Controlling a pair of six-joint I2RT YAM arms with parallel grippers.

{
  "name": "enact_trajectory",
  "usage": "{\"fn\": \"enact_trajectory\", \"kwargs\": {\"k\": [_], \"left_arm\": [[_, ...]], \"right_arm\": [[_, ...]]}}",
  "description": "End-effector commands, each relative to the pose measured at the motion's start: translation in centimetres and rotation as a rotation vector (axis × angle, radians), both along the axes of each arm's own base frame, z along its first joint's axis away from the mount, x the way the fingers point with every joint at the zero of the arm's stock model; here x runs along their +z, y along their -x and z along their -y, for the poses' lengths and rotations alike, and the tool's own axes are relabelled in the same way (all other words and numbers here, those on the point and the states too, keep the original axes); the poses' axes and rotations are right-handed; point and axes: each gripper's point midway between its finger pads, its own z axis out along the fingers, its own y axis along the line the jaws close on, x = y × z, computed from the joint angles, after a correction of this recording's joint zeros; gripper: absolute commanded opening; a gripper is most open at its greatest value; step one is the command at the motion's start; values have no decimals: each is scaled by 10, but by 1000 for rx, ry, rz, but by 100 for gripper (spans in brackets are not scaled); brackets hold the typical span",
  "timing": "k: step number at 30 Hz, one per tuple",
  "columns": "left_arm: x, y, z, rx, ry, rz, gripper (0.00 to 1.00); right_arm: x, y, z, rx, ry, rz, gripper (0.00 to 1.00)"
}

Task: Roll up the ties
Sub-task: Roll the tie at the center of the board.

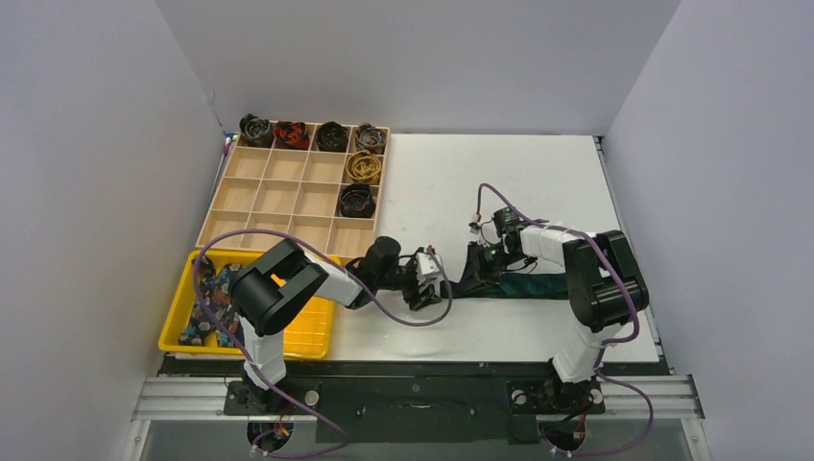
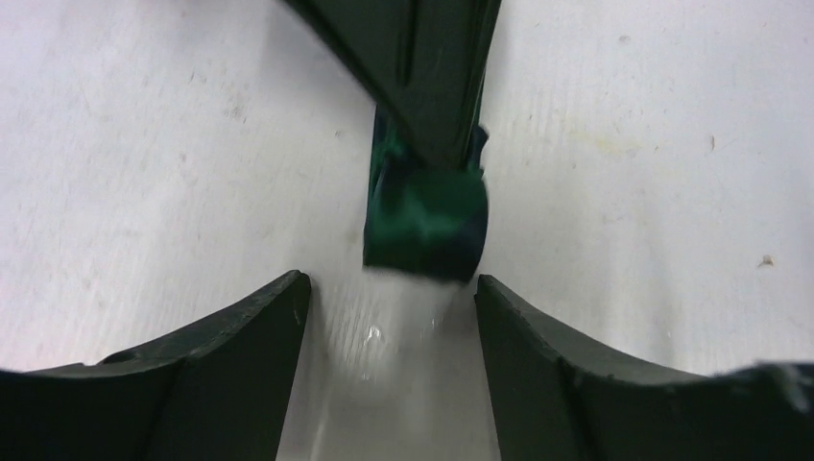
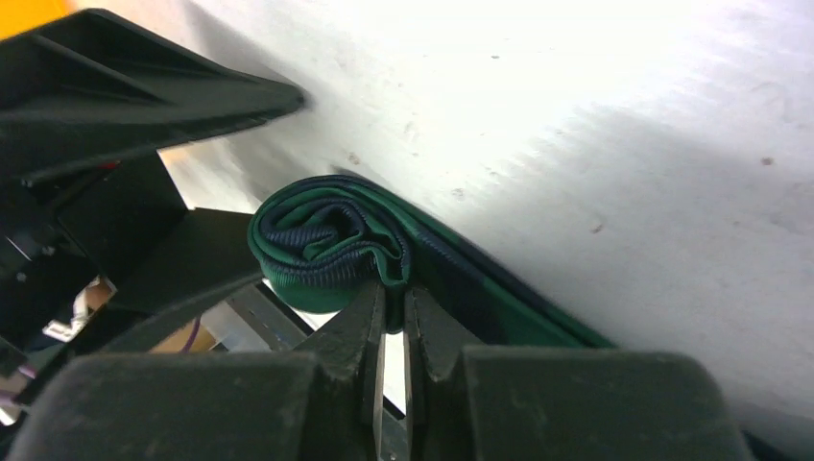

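Note:
A dark green-navy plaid tie (image 1: 538,286) lies flat on the white table, its left end rolled into a small coil (image 3: 326,250). My right gripper (image 3: 394,296) is shut on the coil's outer fold, down at the table; in the top view it (image 1: 480,267) is at the tie's left end. My left gripper (image 2: 389,288) is open and empty, its fingers (image 2: 230,355) low on the table on either side of the bare strip just short of the coil (image 2: 427,226). In the top view it (image 1: 443,280) faces the right gripper.
A wooden compartment box (image 1: 278,197) at the back left holds several rolled ties (image 1: 332,136), dark, red and gold. A yellow tray (image 1: 312,327) at the front left holds unrolled floral ties (image 1: 213,303). White walls enclose the table.

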Motion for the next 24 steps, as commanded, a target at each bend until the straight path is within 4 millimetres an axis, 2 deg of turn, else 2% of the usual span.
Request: {"fn": "enact_trajectory", "kwargs": {"k": [1,6,11,14,16,18,19,20,23,24], "left_arm": [[-18,17,-26,-5,7,-90,65],[-2,16,-10,-33,133,-73,70],[10,6,17,-24,284,-94,74],[9,9,33,-23,320,-111,72],[4,9,42,-24,325,-109,68],[-4,7,46,-16,318,-109,56],[-10,7,46,-12,302,-117,47],[-12,8,46,-15,293,-112,43],[-23,13,33,-18,232,-120,25],[-28,16,28,-23,211,-118,22]], "right_arm": [[-31,5,32,35,159,-45,0],[-47,5,37,53,171,-88,0],[-54,6,38,85,154,-108,0],[-57,6,40,92,146,-119,0],[-58,7,39,100,136,-125,0],[-60,8,39,103,136,-128,0],[-61,9,39,103,138,-131,0],[-62,8,40,102,144,-128,0],[-62,8,41,93,157,-139,0],[-59,6,41,95,158,-132,0]]}}
